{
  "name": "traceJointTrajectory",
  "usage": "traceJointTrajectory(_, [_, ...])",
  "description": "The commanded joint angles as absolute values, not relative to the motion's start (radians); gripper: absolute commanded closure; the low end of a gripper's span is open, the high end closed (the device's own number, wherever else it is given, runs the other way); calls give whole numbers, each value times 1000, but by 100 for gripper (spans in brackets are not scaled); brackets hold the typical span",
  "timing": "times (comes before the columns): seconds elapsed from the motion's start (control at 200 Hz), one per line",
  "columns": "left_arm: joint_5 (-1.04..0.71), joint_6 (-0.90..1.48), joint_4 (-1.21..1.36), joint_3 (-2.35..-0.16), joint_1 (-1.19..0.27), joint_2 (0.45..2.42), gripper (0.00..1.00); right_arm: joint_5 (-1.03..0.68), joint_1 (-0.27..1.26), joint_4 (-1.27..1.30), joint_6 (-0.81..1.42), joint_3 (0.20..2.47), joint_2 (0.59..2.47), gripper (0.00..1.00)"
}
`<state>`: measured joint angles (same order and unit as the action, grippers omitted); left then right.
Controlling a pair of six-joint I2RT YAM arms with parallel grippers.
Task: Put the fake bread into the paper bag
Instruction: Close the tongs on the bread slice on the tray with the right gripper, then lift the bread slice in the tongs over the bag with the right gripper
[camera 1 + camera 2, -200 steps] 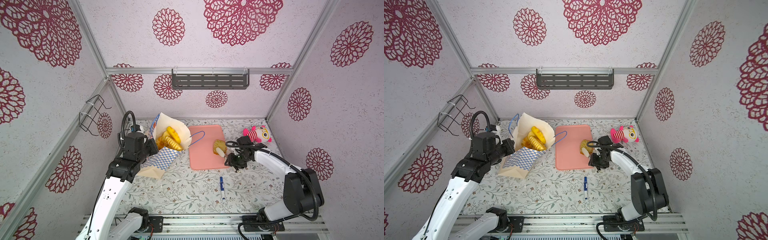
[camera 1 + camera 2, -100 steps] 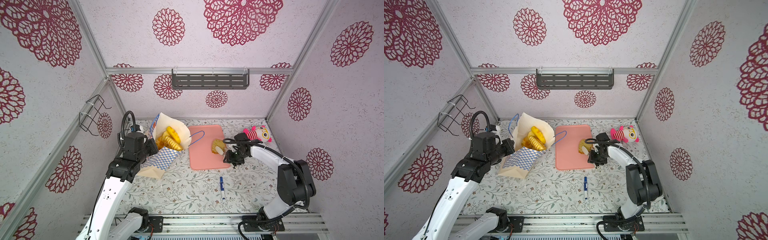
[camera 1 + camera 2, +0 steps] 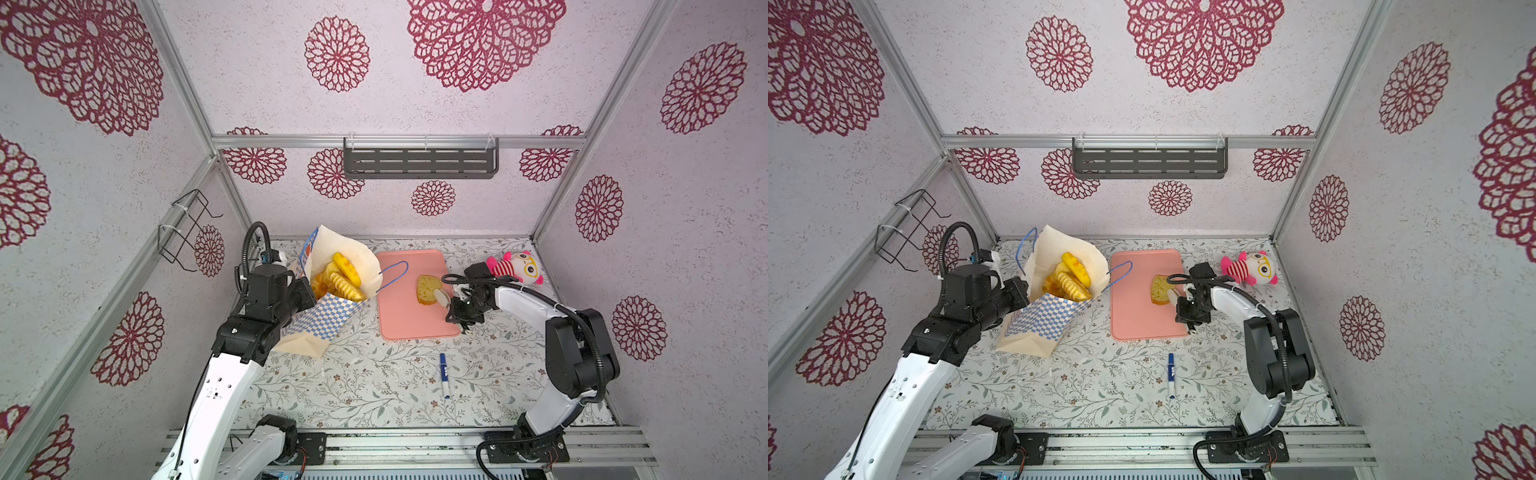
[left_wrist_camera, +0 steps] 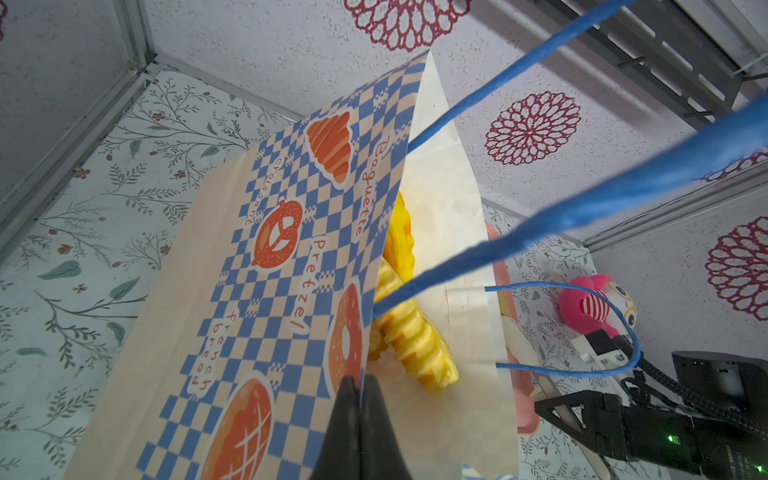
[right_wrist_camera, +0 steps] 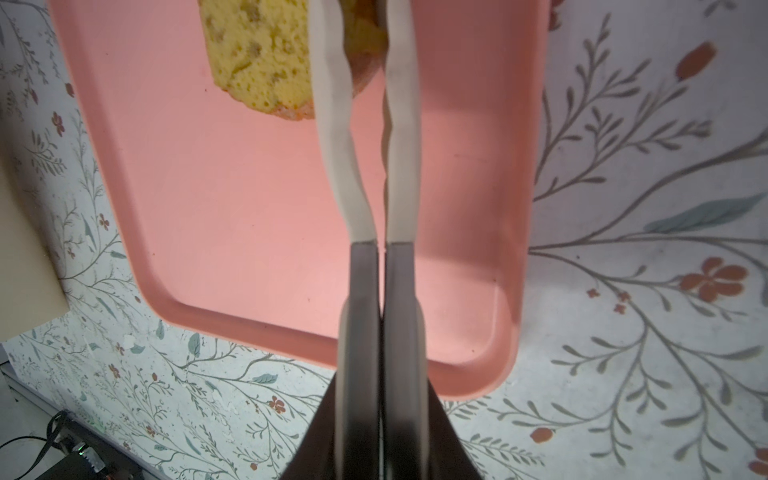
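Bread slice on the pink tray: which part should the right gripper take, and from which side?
Probably take the bread slice at its rounded crust end nearest the right arm, coming in low from the pink tray's right edge. It lies flat, broad face up, so only a narrow end fits between the jaws. The right gripper is shut on white tongs, whose tips are at that end.

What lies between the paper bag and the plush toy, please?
The pink tray, with one bread piece on it at the tips of the white tongs held by the right gripper; both top views show it.
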<state>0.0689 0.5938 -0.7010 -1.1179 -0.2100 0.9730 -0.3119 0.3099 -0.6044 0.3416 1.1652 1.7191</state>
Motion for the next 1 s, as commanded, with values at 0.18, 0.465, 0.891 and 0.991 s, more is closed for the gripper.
traceJointTrajectory(0.18, [90,580,-720,-1117,-196,965,100,-357,305,-607,359,1198,1545,89])
traceJointTrajectory(0.465, [86,586,-720,-1118,-196,971,100,-342,306,-680,370,1287,1414,93])
traceJointTrajectory(0.891, [85,592,-727,-1120,-196,966,100,-332,420,-736,408,1594,1388,94])
traceJointTrajectory(0.991, [88,594,-731,-1121,-195,963,100,-296,521,-754,408,1675,1430,93])
